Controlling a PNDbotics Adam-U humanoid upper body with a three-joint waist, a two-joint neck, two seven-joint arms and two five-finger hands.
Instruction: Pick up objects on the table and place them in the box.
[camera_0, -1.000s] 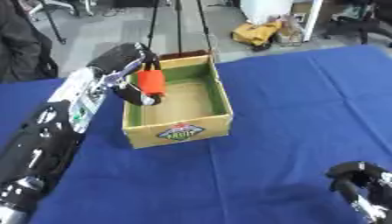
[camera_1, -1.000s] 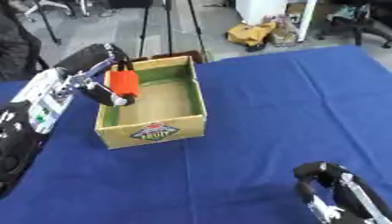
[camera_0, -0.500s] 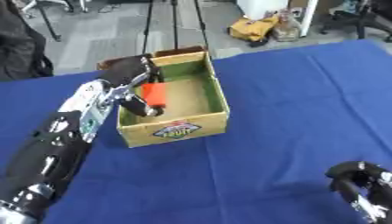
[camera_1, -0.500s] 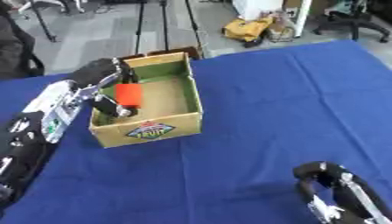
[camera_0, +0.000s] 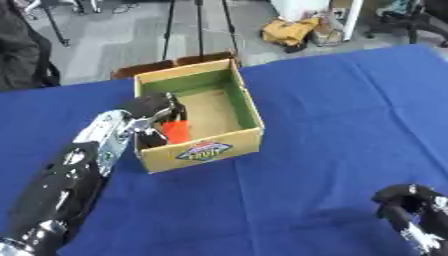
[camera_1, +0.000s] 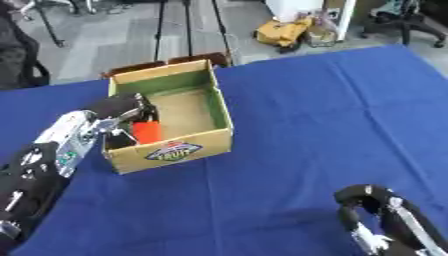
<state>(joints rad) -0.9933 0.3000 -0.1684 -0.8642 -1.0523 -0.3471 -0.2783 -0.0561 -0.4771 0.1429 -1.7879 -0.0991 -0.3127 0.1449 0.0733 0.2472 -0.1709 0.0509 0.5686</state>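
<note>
Left hand (camera_0: 156, 111) reaching over the near-left wall into the cardboard box (camera_0: 248, 112), fingers curled round an orange object (camera_0: 177, 131) low inside it, box on a blue tablecloth (camera_0: 332, 120), right hand (camera_1: 376, 212) idle at the lower right corner, fingers curled on nothing.
</note>
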